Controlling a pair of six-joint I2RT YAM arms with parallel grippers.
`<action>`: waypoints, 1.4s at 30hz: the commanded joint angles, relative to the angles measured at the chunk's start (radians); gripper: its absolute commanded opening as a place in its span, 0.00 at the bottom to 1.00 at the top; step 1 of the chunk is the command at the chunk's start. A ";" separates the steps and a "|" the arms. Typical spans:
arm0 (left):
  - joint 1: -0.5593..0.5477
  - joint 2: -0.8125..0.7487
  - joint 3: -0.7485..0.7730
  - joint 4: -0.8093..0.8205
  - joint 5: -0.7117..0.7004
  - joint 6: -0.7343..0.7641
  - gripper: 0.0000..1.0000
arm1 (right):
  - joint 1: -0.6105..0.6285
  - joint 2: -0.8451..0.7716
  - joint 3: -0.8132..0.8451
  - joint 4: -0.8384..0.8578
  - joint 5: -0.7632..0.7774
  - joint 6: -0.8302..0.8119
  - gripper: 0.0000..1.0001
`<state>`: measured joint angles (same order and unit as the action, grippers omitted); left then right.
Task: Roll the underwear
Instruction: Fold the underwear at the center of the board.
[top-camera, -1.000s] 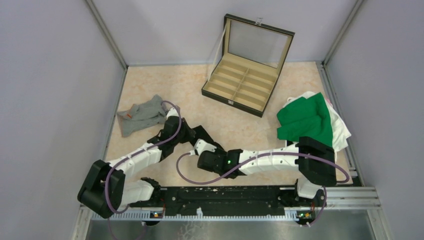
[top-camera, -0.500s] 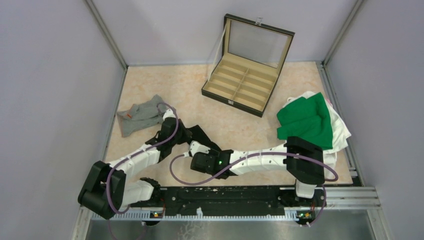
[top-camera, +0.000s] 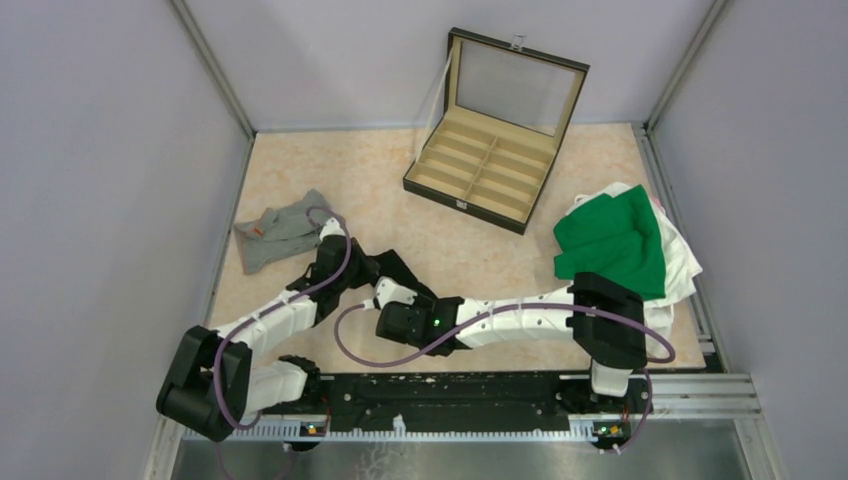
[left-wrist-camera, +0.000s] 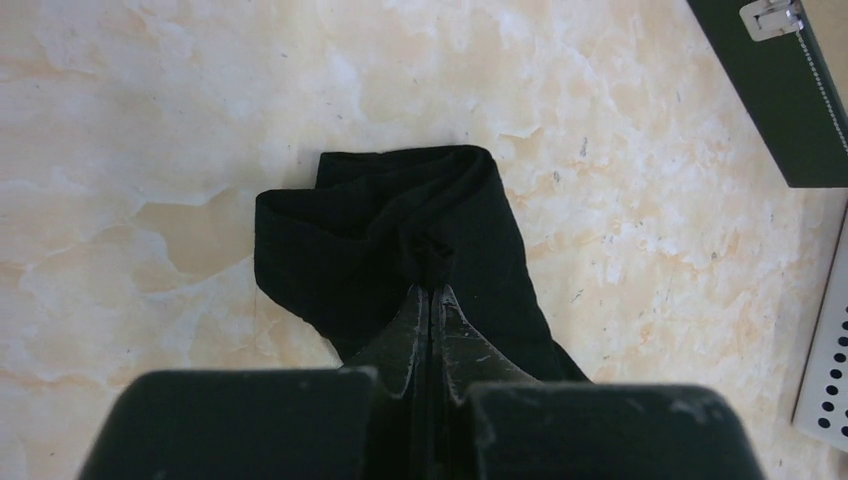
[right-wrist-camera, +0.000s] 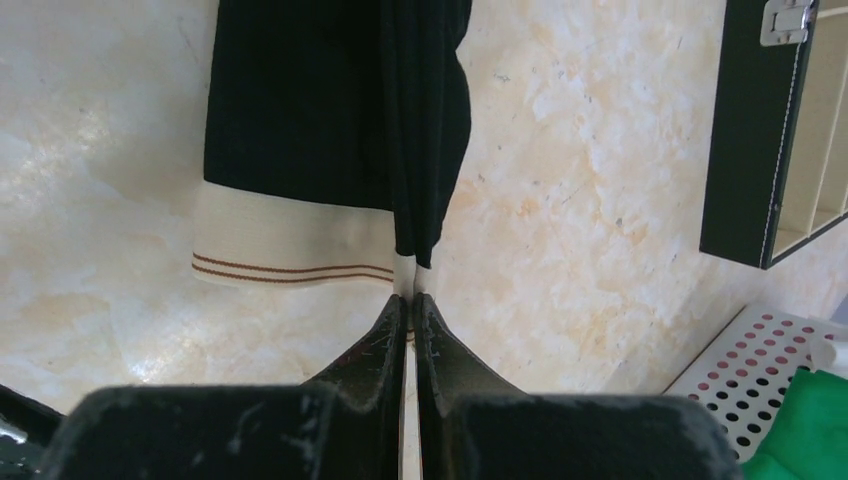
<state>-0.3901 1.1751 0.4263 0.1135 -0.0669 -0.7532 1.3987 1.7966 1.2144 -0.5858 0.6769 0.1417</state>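
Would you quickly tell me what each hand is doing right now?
Left hand: closed on the black underwear.
Right hand: closed on its white waistband.

In the top view the black fabric garment (top-camera: 405, 268) is mostly covered by the two wrists meeting above it left of centre, and the jaws cannot be made out there. In the left wrist view its near end is masked by the left gripper (left-wrist-camera: 430, 292), and the dark compartmented case (left-wrist-camera: 790, 110) is cut off at upper right. In the right wrist view the garment is cropped by the top edge. The orange label (top-camera: 259, 229) on the heather grey garment (top-camera: 288, 232) is too small to be read.
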 joint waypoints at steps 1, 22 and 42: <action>0.018 -0.038 0.018 0.069 -0.017 0.020 0.00 | 0.016 0.006 0.075 -0.039 0.027 -0.004 0.00; 0.053 0.017 -0.071 0.118 -0.045 -0.013 0.00 | 0.016 0.047 0.130 -0.075 0.065 -0.027 0.00; 0.054 0.074 -0.121 0.160 -0.045 -0.014 0.00 | 0.016 0.086 0.199 0.022 -0.028 -0.073 0.00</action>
<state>-0.3428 1.2354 0.3237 0.2565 -0.0872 -0.7757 1.3987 1.8656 1.3602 -0.6121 0.6823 0.0860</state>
